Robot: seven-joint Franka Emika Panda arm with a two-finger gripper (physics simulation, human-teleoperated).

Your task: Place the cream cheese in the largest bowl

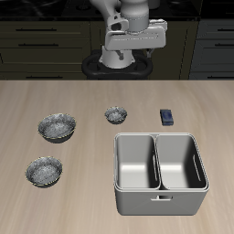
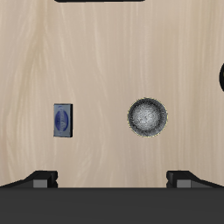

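The cream cheese (image 1: 167, 116) is a small dark blue box lying flat on the wooden table, beside the tiny speckled bowl (image 1: 115, 114). The largest bowl (image 1: 57, 127) stands farther along the table past the tiny bowl, upright and empty. My gripper (image 1: 129, 55) hangs high above the table's back edge, open and empty. In the wrist view the cream cheese (image 2: 62, 120) and the tiny bowl (image 2: 147, 117) lie far below my gripper (image 2: 112, 179), whose fingertips (image 2: 39, 180) are spread wide. A dark rim of the largest bowl (image 2: 220, 74) shows at the frame's edge.
A slightly smaller, shallower speckled bowl (image 1: 44, 171) sits nearer the table's front edge than the largest bowl. A grey metal double-basin container (image 1: 157, 174) stands near the front edge, in front of the cream cheese. Dark cabinets run behind the table.
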